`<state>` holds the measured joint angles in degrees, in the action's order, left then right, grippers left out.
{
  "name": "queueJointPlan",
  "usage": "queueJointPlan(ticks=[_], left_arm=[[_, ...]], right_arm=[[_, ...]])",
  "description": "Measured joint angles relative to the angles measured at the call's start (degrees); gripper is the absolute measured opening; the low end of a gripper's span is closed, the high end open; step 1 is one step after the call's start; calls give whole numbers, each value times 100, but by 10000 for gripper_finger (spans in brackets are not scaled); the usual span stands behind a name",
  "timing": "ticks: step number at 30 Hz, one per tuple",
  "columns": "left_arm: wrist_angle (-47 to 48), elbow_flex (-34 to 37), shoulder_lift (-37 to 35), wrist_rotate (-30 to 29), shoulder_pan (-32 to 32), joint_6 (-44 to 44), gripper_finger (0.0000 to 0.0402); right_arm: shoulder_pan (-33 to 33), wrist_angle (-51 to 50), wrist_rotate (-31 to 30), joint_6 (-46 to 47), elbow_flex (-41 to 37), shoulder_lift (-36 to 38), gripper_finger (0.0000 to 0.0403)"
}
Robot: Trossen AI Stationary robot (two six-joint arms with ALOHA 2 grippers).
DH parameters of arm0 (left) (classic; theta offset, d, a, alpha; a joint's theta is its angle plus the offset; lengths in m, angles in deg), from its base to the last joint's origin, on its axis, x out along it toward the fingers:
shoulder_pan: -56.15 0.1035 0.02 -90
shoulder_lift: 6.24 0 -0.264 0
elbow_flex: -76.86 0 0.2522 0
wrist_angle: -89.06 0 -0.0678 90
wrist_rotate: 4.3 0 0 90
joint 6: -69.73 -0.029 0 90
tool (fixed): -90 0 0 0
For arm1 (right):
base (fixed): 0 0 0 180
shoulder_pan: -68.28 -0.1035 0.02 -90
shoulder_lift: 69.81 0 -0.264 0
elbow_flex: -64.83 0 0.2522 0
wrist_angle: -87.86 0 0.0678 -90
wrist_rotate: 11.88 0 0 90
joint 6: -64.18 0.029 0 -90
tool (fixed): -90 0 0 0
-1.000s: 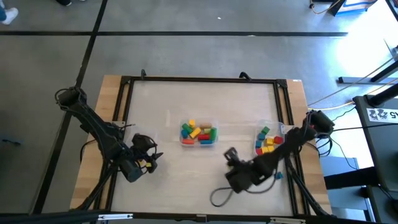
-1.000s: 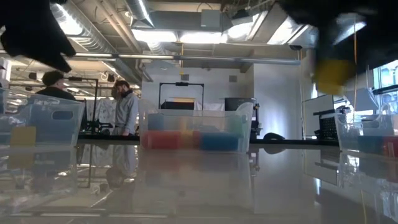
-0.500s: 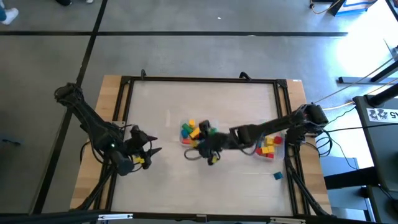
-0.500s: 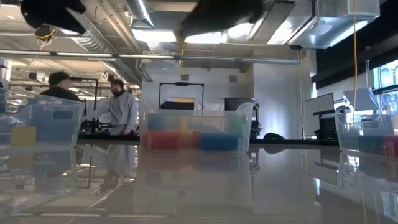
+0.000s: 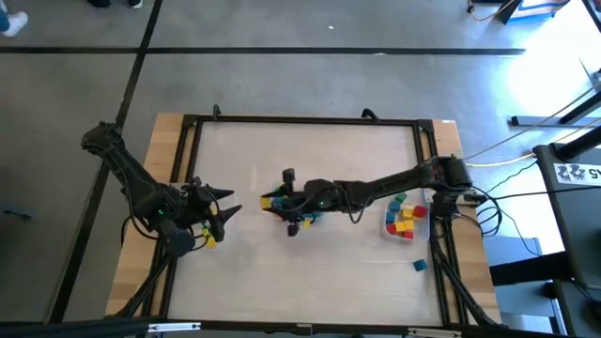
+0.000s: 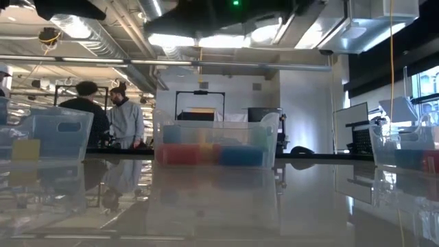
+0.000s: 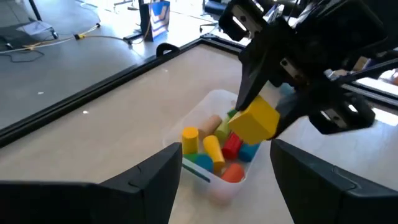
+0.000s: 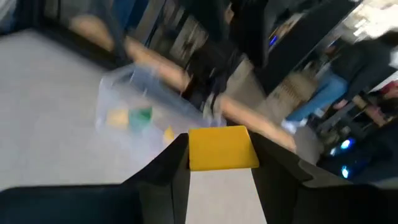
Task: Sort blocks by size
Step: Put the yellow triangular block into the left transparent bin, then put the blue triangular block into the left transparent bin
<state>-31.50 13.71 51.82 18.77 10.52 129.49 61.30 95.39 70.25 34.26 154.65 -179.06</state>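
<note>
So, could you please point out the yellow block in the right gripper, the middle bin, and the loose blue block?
yellow block (image 8: pixel 222 148), right wrist view, its front face.
middle bin (image 7: pixel 219 185), left wrist view, its near rim.
loose blue block (image 5: pixel 419 266), high view, its top.

The high view looks straight down on the whole tabletop (image 5: pixel 310 272). The low view looks level across it, into the room. Each wrist view looks forward, close past its own jaws. The high, low and left wrist views share the middle bin (image 6: pixel 214 145)
</note>
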Motion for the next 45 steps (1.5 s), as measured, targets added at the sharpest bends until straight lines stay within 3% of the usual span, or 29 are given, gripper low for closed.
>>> queueJointPlan(ticks=[7,26,30,34,40,45], left_arm=[[23,0,0,0,2,-178,241],[9,0,2,4,-13,-173,241],[112,11,2,97,-13,-181,241],[113,13,4,181,-17,-186,241],[99,13,2,181,-11,-234,241],[85,14,4,323,-17,-312,241]], right_arm=[[2,1200,-54,482,282,-835,139],[0,776,-63,864,3713,-3370,140],[-4,849,-110,869,4087,-3694,142],[-26,789,-286,866,4093,-3716,166],[-22,730,-290,864,4093,-3716,236],[-10,507,115,661,4090,-3682,270]])
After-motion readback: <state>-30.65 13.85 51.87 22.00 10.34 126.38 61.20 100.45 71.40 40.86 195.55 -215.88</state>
